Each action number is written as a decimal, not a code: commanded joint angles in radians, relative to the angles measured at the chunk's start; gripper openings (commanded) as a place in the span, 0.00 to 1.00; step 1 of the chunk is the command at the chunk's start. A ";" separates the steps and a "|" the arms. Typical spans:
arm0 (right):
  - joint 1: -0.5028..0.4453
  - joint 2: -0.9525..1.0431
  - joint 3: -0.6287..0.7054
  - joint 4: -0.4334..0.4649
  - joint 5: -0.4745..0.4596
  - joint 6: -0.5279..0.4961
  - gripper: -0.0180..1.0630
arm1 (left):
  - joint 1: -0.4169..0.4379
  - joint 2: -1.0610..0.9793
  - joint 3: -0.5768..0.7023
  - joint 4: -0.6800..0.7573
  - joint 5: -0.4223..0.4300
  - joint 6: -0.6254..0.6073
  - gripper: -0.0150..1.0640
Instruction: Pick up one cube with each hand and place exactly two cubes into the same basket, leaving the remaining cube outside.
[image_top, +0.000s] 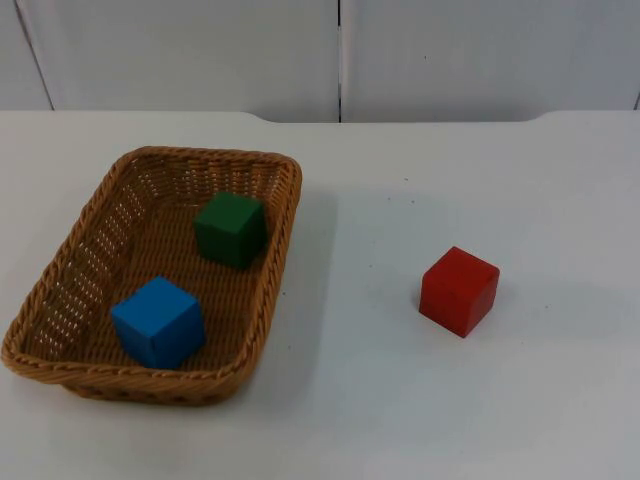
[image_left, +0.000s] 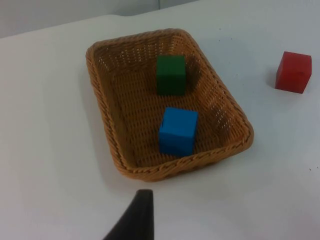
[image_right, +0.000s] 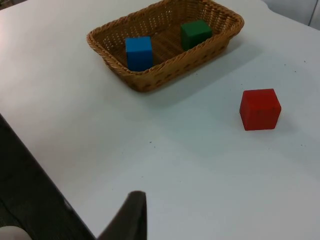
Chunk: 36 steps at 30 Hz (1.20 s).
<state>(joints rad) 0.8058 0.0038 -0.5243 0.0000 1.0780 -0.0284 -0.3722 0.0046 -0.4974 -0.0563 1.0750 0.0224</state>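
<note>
Two cubes sit inside a brown wicker basket (image_top: 60, 290) at the left of a white table (image_top: 450, 420): a green cube (image_top: 231, 229) toward the far end, near the basket's right wall, and a blue cube (image_top: 158, 321) toward the near end, close to the front rim. The two are apart, with bare woven floor between them. A red cube (image_top: 459, 291) rests flat on the table well to the right of the basket. A grey partition wall (image_top: 200, 50) closes the table's far edge. From the left wrist view, the left hand (image_left: 136, 220) hangs above bare table near one short end of the basket, nearest the blue cube; one black fingertip shows, so whether it is apart or together cannot be told. From the right wrist view, the right hand (image_right: 131, 217) hangs over bare table, away from the red cube and basket; its state cannot be told either.
</note>
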 joint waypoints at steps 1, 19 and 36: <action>0.006 -0.004 0.010 0.000 0.001 -0.010 0.99 | 0.002 -0.005 0.003 0.005 0.000 0.002 0.96; 0.006 -0.004 0.010 0.000 0.001 -0.010 0.99 | 0.331 -0.005 0.003 0.005 0.000 0.002 0.96; 0.004 -0.004 0.010 0.000 0.001 -0.010 0.99 | 0.398 -0.005 0.003 0.005 0.000 0.002 0.96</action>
<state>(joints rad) 0.8058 0.0038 -0.5243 0.0000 1.0780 -0.0284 0.0229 0.0046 -0.4974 -0.0542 1.0750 0.0224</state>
